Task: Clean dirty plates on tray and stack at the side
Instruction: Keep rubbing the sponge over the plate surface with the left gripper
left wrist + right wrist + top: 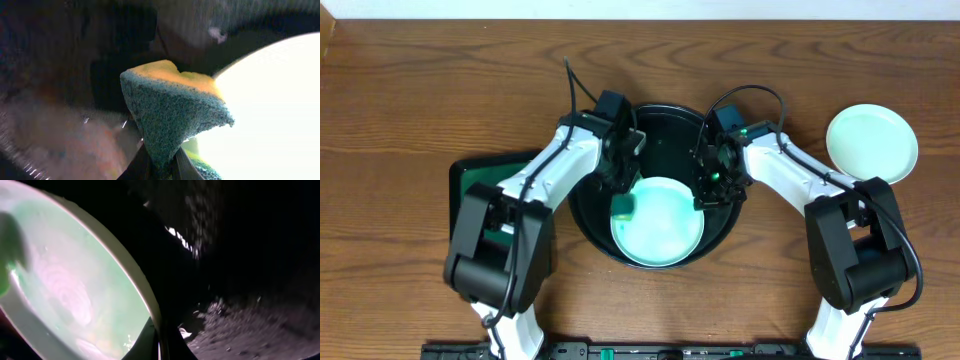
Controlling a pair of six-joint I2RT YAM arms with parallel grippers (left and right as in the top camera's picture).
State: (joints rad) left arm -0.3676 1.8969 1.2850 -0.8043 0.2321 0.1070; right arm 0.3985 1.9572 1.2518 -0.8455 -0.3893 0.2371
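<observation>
Closest to the lens is the scouring sponge, yellow on the back and green on the face. Your left hand is clenched on it at the left edge of the plate in the tray. Your right hand pinches that plate's rim on the opposite side, steadying it inside the round black tray, toward the front wall. Its face looks pale mint with faint swirls, and you cannot tell from these views whether any smear is left, so treat the scrubbing as under way. A second plate lies on the surface well to the right of the tray and looks clean, so that one reads as done. No third plate shows, and nothing is stacked yet. You have this plate to finish and set on the one at the side. A green rectangular tray sits partly under your left arm.
</observation>
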